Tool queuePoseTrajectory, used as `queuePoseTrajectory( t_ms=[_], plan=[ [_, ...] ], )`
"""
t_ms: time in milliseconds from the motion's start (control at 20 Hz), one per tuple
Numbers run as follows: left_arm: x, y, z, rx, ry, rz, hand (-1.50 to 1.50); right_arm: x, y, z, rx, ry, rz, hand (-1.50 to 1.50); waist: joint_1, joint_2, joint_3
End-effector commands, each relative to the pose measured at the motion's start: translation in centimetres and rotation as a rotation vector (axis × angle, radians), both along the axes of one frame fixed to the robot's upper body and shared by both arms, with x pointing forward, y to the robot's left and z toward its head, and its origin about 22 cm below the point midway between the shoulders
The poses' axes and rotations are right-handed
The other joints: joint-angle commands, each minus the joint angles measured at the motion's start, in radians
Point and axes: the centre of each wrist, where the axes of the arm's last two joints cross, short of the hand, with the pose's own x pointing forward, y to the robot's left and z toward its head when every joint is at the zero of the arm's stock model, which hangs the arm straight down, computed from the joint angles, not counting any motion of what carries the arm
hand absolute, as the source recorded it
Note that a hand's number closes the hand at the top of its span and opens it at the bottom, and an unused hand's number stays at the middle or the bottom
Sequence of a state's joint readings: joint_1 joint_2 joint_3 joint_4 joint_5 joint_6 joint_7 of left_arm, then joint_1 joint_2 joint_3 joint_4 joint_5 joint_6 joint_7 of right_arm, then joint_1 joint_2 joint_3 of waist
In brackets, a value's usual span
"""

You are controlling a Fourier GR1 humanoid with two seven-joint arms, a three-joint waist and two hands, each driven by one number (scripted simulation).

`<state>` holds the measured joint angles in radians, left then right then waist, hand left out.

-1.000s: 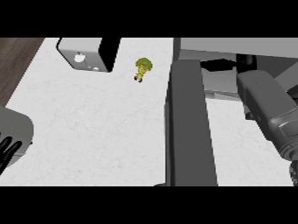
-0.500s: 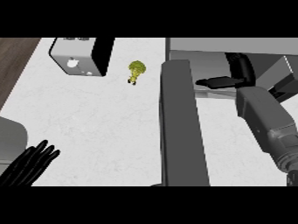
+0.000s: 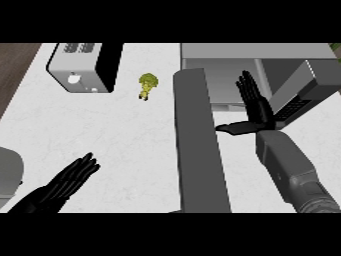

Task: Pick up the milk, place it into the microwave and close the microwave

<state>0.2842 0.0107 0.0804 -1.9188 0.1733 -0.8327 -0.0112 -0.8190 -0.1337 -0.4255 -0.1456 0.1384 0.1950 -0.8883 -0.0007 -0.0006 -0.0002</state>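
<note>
Head view: black left hand (image 3: 62, 186), fingers straight and together, rests low over the white marbled counter (image 3: 92, 130); the long grey microwave door (image 3: 199, 145) stands open; the black right hand (image 3: 256, 102), fingers straight and thumb out, hangs empty beside it, so the milk, unseen, is probably already inside the grey box-shaped microwave (image 3: 225, 60).

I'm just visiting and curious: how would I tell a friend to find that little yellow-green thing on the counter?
Start at the white counter, where a long grey microwave door stands open. Between the door's far end and the black-and-white boxy appliance to its left sits the small yellow-green object. It is the only coloured, lumpy thing there; its neighbours are grey, black or white.
</note>
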Motion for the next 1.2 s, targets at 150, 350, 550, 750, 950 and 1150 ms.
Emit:
queuePoseTrajectory(
  t_ms=[150,350,550,750,950,1150],
  plan=[
    [2.5,-2.3,-1.9,0.028,-0.008,-0.019,1.50,-5.9,1.1,-5.8,-0.025,0.078,0.020,-1.50,-0.040,-0.015,-0.003],
    [4.1,-4.5,-2.6,0.074,-0.008,-0.028,1.50,-9.2,-2.5,-7.7,-0.076,0.105,-0.018,-1.50,-0.051,-0.015,-0.004],
    [4.2,-4.8,-2.9,0.129,0.008,-0.007,1.50,-12.1,-5.8,-8.4,-0.082,0.100,-0.063,-1.50,-0.065,-0.021,-0.006],
    [6.3,-6.9,-3.6,0.195,-0.010,-0.100,1.50,-16.0,-9.2,-8.9,-0.056,0.073,-0.114,-1.50,-0.061,-0.013,-0.005],
    [7.3,-7.9,-4.3,0.239,-0.059,-0.123,1.50,-19.4,-10.6,-8.7,-0.055,0.069,-0.141,-1.50,-0.060,-0.012,-0.006],
    [6.7,-12.0,-5.7,0.234,-0.073,-0.153,1.50,-22.2,-13.4,-6.8,-0.060,0.031,-0.145,-1.50,-0.060,-0.009,-0.006]
  ],
)
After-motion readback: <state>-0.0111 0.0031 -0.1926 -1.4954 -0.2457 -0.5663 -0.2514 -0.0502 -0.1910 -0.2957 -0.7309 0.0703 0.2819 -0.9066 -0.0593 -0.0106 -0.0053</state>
